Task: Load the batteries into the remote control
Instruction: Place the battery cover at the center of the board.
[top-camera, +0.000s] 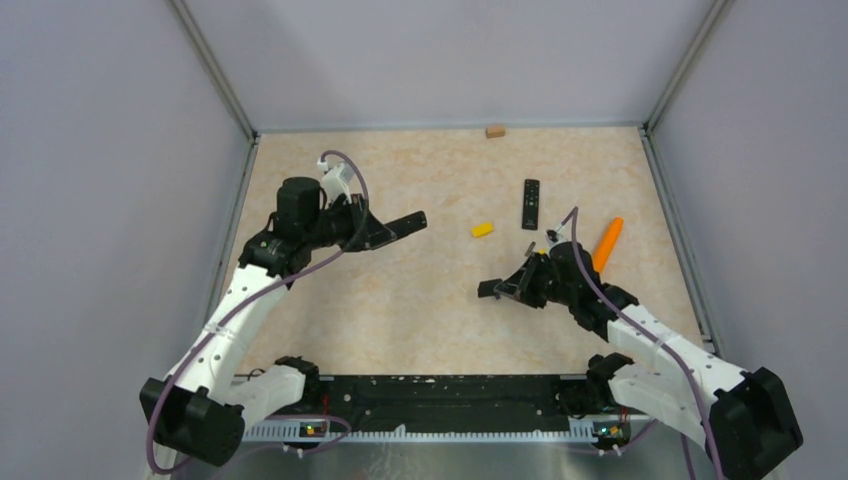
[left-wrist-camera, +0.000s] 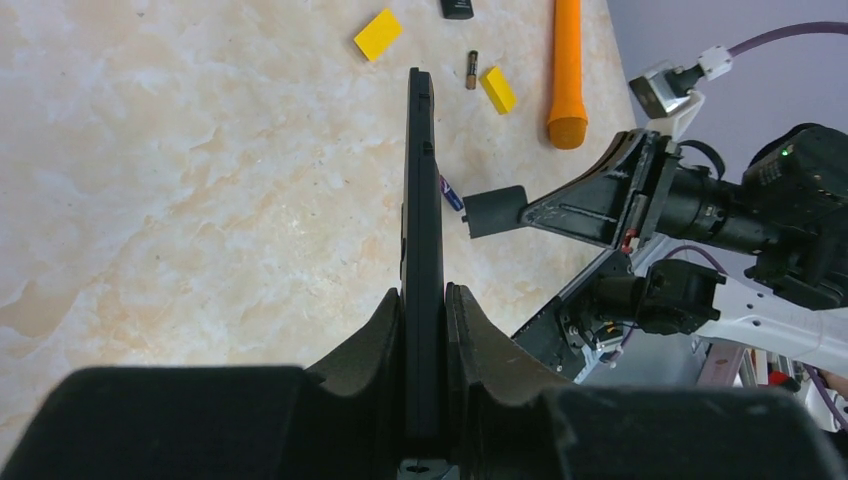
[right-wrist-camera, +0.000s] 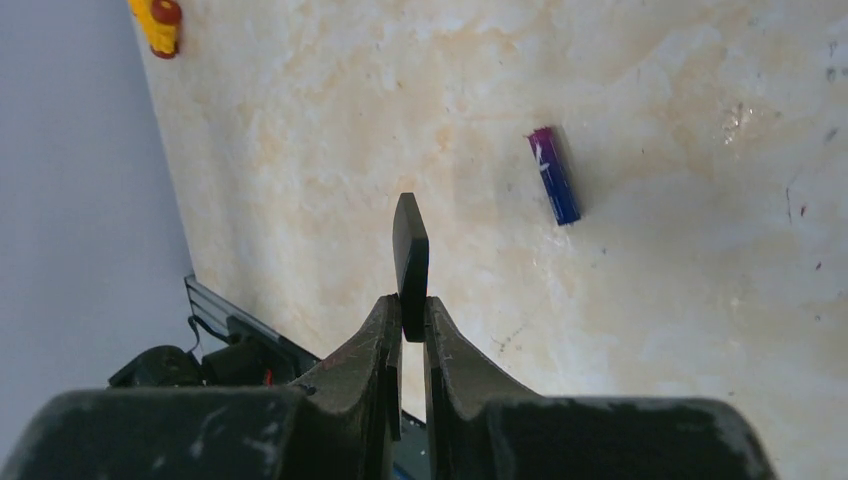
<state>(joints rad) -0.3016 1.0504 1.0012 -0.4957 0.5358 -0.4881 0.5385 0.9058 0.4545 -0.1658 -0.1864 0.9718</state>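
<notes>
One battery (right-wrist-camera: 554, 175) lies loose on the table (right-wrist-camera: 650, 330), ahead-right of the right gripper (right-wrist-camera: 410, 305), jaws pinched on a thin black cover (right-wrist-camera: 410, 235). The left gripper (left-wrist-camera: 424, 292) jaws clamp the remote (left-wrist-camera: 422, 180) edge-on. Looks like the cover-off step. Next: set the cover down, grab the battery.

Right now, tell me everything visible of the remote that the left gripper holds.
The remote is a slim black slab, plastic by its look, seen edge-on with a small step along one edge. The left gripper is shut on its near end, one finger on each flat face, so it juts straight out, apparently above the table. Its buttons and battery bay do not show.
</notes>
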